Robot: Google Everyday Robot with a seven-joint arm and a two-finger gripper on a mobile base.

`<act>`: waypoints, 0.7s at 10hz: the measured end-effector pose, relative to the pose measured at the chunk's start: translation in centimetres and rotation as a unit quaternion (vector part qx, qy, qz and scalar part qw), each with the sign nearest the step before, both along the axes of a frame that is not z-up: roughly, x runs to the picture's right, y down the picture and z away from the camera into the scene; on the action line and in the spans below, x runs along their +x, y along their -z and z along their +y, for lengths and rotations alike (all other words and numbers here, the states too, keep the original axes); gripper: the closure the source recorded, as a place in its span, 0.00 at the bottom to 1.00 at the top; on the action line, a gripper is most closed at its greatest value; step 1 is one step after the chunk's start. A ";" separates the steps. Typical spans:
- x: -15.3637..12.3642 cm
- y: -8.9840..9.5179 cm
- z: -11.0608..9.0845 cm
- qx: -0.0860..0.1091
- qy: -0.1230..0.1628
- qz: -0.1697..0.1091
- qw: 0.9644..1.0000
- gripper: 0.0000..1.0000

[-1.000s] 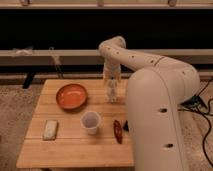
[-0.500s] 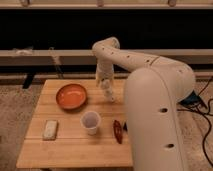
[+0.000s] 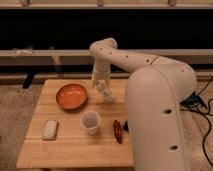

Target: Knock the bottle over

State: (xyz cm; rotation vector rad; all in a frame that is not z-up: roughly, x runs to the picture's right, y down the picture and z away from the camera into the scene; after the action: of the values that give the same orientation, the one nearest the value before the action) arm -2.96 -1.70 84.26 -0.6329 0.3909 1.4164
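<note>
The bottle [image 3: 106, 92] is a small, slender, whitish plastic bottle on the far middle of the wooden table [image 3: 75, 146]. It is tilted, with its top toward the upper left and its base toward the lower right. My gripper [image 3: 99, 80] hangs from the white arm directly above and against the bottle's upper end. The arm comes in from the right, over the table's back edge.
An orange bowl [image 3: 71, 96] sits left of the bottle. A translucent cup [image 3: 90, 122] stands in the table's middle. A flat white block [image 3: 49, 129] lies front left and a dark red object [image 3: 117, 131] front right. My white body fills the right side.
My gripper has swung left along the back of the table. The bottle has shifted left with it and now leans instead of standing upright.
</note>
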 end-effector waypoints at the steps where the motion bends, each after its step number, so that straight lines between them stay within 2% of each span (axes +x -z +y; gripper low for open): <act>1: 0.1 0.2 0.2 -0.005 -0.004 -0.003 1.000 0.35; 3: 0.1 1.0 0.3 -0.011 -0.013 -0.012 1.000 0.35; 4: -0.2 2.0 0.3 -0.012 -0.017 -0.019 1.000 0.35; 7: -1.7 5.0 -0.5 0.001 -0.018 -0.040 0.999 0.35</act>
State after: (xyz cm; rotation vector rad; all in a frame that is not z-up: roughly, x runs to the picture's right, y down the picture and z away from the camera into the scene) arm -4.62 -2.21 79.24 -0.6965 0.3157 1.4205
